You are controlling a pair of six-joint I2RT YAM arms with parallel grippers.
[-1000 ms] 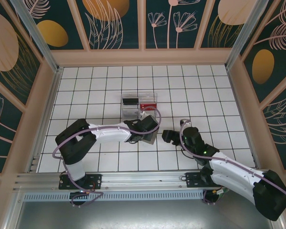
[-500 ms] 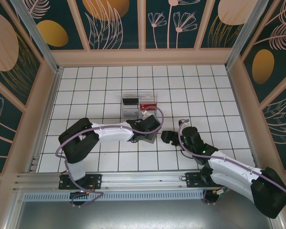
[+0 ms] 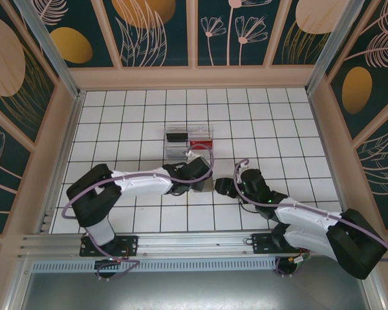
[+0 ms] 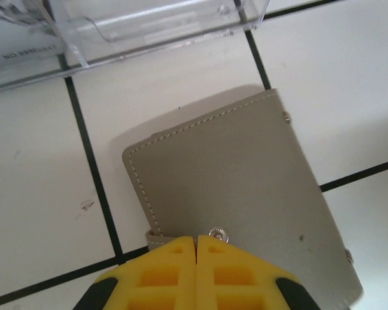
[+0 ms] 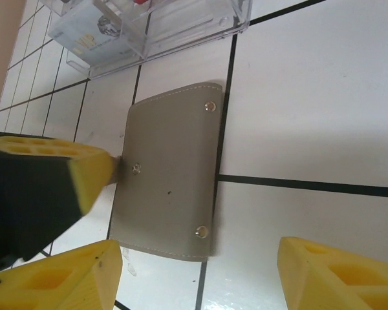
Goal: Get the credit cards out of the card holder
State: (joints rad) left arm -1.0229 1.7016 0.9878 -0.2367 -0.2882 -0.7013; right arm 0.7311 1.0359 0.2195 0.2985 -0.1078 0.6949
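The grey card holder [image 4: 233,174] lies folded shut on the white tiles, just in front of the clear tray. My left gripper [image 4: 196,240] is shut, its yellow fingers pinched on the holder's small side tab [image 4: 156,240]. In the right wrist view the holder [image 5: 171,174] lies flat, with the left gripper's fingertip [image 5: 90,171] at its tab. My right gripper [image 5: 197,248] is open, its fingers standing either side of the holder's near end without touching it. From above, both grippers [image 3: 202,183] [image 3: 223,187] meet at the holder [image 3: 209,186]. The credit cards are in the clear tray.
A clear plastic tray [image 3: 189,125] stands one tile behind the holder; it holds a pale printed card [image 5: 90,35], a black item and a red item. Wooden walls ring the tiled floor. Both arms stretch in from the near edge.
The left gripper has closed on the holder's tab. The right gripper has moved left up to the holder and narrowed somewhat.
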